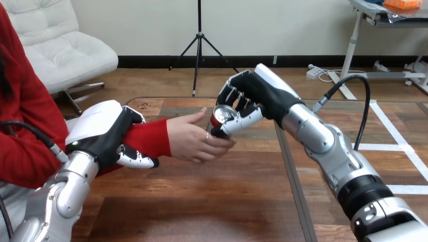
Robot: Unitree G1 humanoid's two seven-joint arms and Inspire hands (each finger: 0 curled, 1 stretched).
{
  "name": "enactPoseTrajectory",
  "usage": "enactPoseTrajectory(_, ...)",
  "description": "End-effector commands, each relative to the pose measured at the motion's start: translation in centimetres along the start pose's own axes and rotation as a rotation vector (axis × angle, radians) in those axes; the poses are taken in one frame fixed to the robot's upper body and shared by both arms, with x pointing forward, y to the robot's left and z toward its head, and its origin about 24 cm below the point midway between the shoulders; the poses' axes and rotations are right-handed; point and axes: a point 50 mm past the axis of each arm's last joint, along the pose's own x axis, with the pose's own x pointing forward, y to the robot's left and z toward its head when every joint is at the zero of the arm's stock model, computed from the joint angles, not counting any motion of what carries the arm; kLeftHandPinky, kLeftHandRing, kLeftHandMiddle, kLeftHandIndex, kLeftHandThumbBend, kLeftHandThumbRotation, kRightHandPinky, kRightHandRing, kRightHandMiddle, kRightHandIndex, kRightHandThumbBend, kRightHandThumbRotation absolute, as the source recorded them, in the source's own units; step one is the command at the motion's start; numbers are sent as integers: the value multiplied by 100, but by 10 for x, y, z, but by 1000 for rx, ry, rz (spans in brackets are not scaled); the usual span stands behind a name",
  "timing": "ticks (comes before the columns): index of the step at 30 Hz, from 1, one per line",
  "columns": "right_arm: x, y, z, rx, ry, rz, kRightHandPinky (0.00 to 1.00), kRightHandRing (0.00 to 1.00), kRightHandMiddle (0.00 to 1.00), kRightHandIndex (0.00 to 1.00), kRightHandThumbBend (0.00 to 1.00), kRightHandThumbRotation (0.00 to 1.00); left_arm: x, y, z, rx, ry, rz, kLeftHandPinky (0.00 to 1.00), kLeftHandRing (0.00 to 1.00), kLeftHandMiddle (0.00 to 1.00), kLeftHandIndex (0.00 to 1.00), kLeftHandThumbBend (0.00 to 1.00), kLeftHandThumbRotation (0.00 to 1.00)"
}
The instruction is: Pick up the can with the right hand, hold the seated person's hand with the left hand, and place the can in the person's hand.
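A small can (222,117) with a silver top and red body is held in my right hand (252,98), whose fingers curl round it above the middle of the table. The can's lower end rests in the person's hand (194,138), which has its back turned to me and its fingers curling round the can. My left hand (108,136) is shut round the person's forearm in its red sleeve (149,138), just behind the wrist, thumb below and fingers over the top.
The wooden table (202,201) stretches out below both arms. The person sits at the view's left, with their arm reaching right across the table. My right forearm (328,148) comes in from the lower right corner.
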Motion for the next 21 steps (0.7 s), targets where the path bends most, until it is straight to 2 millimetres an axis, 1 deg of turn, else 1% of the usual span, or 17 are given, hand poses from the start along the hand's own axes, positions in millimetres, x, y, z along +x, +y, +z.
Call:
enactPoseTrajectory(1, 10, -15, 48, -11, -220, -57, 29, 34, 39, 43, 78, 0, 15, 84, 60, 2, -257, 355, 25, 30, 36, 36, 71, 0)
enactPoseTrajectory(4, 10, -13, 48, -12, -223, -52, 29, 35, 40, 42, 78, 0, 15, 84, 60, 6, -259, 359, 25, 30, 36, 36, 71, 0)
enactPoseTrajectory(10, 10, -11, 48, -9, -216, -43, 25, 31, 37, 42, 78, 0, 14, 84, 60, 1, -266, 364, 25, 30, 35, 36, 71, 0)
enactPoseTrajectory(16, 10, -9, 48, -3, -209, -35, 24, 30, 36, 42, 78, 0, 13, 84, 60, -2, -265, 363, 24, 29, 35, 36, 71, 0)
enactPoseTrajectory(21, 11, -8, 48, 0, -209, -31, 27, 33, 38, 43, 78, 0, 13, 84, 60, -4, -259, 355, 24, 29, 35, 35, 72, 0)
